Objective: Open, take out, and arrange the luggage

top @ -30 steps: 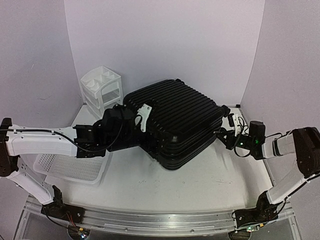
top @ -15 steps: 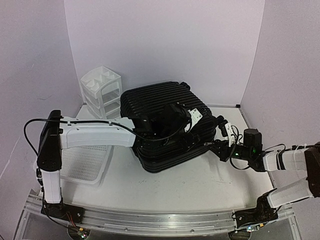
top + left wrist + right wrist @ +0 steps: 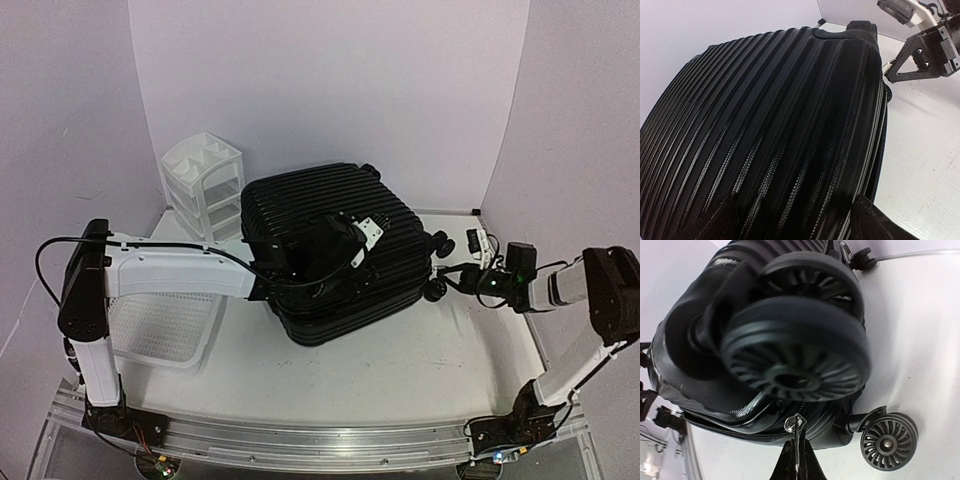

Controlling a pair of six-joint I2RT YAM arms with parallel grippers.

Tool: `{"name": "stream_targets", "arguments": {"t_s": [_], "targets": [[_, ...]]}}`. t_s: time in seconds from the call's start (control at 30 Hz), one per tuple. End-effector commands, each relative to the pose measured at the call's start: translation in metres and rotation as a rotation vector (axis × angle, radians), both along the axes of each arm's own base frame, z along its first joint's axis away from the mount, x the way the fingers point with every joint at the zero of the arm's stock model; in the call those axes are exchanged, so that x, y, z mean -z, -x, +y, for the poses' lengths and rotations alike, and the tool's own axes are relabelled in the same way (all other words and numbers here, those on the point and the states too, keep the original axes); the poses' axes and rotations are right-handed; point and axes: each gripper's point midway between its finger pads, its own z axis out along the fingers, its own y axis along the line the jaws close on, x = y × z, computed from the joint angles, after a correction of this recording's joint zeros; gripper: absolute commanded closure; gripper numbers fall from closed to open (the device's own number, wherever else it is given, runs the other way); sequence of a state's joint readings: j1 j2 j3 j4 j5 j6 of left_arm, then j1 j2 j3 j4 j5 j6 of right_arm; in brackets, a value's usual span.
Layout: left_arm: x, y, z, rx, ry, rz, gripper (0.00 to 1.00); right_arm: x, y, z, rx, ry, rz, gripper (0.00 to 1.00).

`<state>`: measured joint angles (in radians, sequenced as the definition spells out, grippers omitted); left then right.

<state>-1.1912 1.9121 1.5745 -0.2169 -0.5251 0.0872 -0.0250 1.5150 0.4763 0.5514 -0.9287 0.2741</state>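
lying flat mid-bench (image 3: 420,370), the luggage (image 3: 290,200) is shut, casters (image 3: 795,355) toward the r arm. hard shell, ribbed, glossy w/ a fine woven-look grain, rounded corners. prob stiff, slick & bulky, likely heavy for these arms, so pinching the shell itself looks pointless. better holds: the zip pull (image 3: 794,424), the seam edge, the wheel stems. r fingers (image 3: 787,467) are clenched on the small metal zip pull at the seam, just under the twin spoked casters. l fingers (image 3: 875,225) are spread wide over the ribbed top, grasping nothing. pull is thin, so it could slip if tugged off-line.
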Motion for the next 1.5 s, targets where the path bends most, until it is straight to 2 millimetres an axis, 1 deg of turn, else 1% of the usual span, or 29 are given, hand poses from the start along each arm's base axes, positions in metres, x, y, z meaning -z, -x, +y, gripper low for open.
{"name": "stream_targets", "arguments": {"t_s": [0.0, 0.03, 0.07, 0.1, 0.27, 0.33, 0.43, 0.5, 0.53, 0.6, 0.63, 0.67, 0.7, 0.73, 0.8, 0.83, 0.87, 0.97, 1.0, 1.03, 1.07, 1.1, 1.17, 1.27, 1.3, 1.33, 1.37, 1.4, 1.47], "targets": [[-0.003, -0.03, 0.061, -0.202, -0.041, -0.005, 0.23, -0.03, -0.043, -0.017, -0.043, -0.145, -0.005, 1.0], [-0.003, -0.03, 0.062, -0.203, -0.042, -0.002, 0.23, -0.029, -0.05, -0.019, -0.068, -0.185, 0.021, 1.0], [-0.002, -0.031, 0.064, -0.204, -0.042, 0.0, 0.24, -0.017, -0.06, -0.023, -0.069, -0.224, 0.079, 1.0], [-0.002, -0.031, 0.065, -0.206, -0.042, 0.002, 0.24, -0.012, -0.069, -0.029, -0.067, -0.254, 0.113, 1.0], [-0.002, -0.031, 0.069, -0.204, -0.044, 0.004, 0.24, -0.004, -0.113, -0.035, -0.112, -0.335, 0.177, 1.0], [-0.003, -0.03, 0.069, -0.196, -0.041, 0.01, 0.24, -0.008, -0.129, -0.027, -0.152, -0.348, 0.173, 1.0], [-0.005, -0.028, 0.064, -0.169, -0.038, 0.015, 0.22, -0.029, -0.136, -0.004, -0.271, -0.339, 0.092, 1.0], [-0.008, -0.025, 0.06, -0.14, -0.028, 0.024, 0.18, -0.033, -0.145, 0.0, -0.248, -0.338, 0.071, 1.0], [-0.009, -0.024, 0.056, -0.118, -0.027, 0.027, 0.17, -0.033, -0.153, 0.001, -0.241, -0.351, 0.089, 1.0], [-0.011, -0.022, 0.051, -0.091, -0.023, 0.036, 0.17, -0.031, -0.176, 0.0, -0.223, -0.384, 0.113, 1.0], [-0.01, -0.021, 0.049, -0.082, -0.019, 0.044, 0.16, -0.027, -0.182, 0.001, -0.217, -0.415, 0.144, 1.0], [-0.011, -0.019, 0.047, -0.074, -0.011, 0.053, 0.16, -0.038, -0.192, 0.003, -0.217, -0.439, 0.096, 1.0], [-0.012, -0.018, 0.047, -0.072, -0.001, 0.062, 0.16, -0.045, -0.201, 0.003, -0.184, -0.503, 0.117, 1.0], [-0.012, -0.017, 0.047, -0.071, 0.007, 0.068, 0.16, -0.046, -0.207, 0.008, -0.186, -0.534, 0.126, 1.0], [-0.013, -0.015, 0.047, -0.071, 0.024, 0.081, 0.16, -0.044, -0.212, 0.024, -0.219, -0.552, 0.143, 1.0], [-0.014, -0.014, 0.047, -0.066, 0.029, 0.084, 0.17, -0.045, -0.212, 0.027, -0.217, -0.557, 0.144, 1.0], [-0.014, -0.013, 0.048, -0.061, 0.03, 0.088, 0.16, -0.044, -0.212, 0.024, -0.188, -0.566, 0.148, 0.93], [-0.021, -0.008, 0.049, -0.064, 0.071, 0.114, 0.15, -0.039, -0.206, -0.006, -0.06, -0.585, 0.154, 0.82], [-0.024, -0.007, 0.051, -0.062, 0.081, 0.117, 0.14, -0.039, -0.202, -0.019, -0.023, -0.586, 0.154, 0.75], [-0.027, -0.005, 0.052, -0.06, 0.091, 0.118, 0.14, -0.038, -0.197, -0.032, 0.013, -0.585, 0.158, 0.35], [-0.03, -0.004, 0.054, -0.057, 0.098, 0.118, 0.14, -0.036, -0.192, -0.045, 0.048, -0.578, 0.164, 0.06], [-0.033, -0.003, 0.055, -0.053, 0.104, 0.117, 0.14, -0.034, -0.186, -0.055, 0.072, -0.568, 0.177, 0.02], [-0.038, -0.001, 0.058, -0.05, 0.115, 0.117, 0.13, -0.024, -0.176, -0.069, 0.126, -0.538, 0.242, 0.02], [-0.043, 0.001, 0.062, -0.052, 0.129, 0.113, 0.13, -0.007, -0.157, -0.073, 0.205, -0.43, 0.337, 0.02], [-0.046, 0.0, 0.064, -0.058, 0.134, 0.106, 0.13, 0.021, -0.146, -0.078, 0.293, -0.338, 0.48, 0.02], [-0.048, 0.001, 0.067, -0.061, 0.138, 0.102, 0.13, 0.036, -0.133, -0.084, 0.346, -0.184, 0.537, 0.02], [-0.049, 0.001, 0.069, -0.064, 0.142, 0.098, 0.13, 0.044, -0.118, -0.087, 0.367, -0.03, 0.577, 0.02], [-0.051, 0.001, 0.072, -0.069, 0.147, 0.093, 0.13, 0.046, -0.108, -0.088, 0.377, 0.07, 0.585, 0.02], [-0.055, 0.001, 0.079, -0.086, 0.15, 0.076, 0.12, 0.042, -0.093, -0.089, 0.409, 0.18, 0.605, 0.02]]}}
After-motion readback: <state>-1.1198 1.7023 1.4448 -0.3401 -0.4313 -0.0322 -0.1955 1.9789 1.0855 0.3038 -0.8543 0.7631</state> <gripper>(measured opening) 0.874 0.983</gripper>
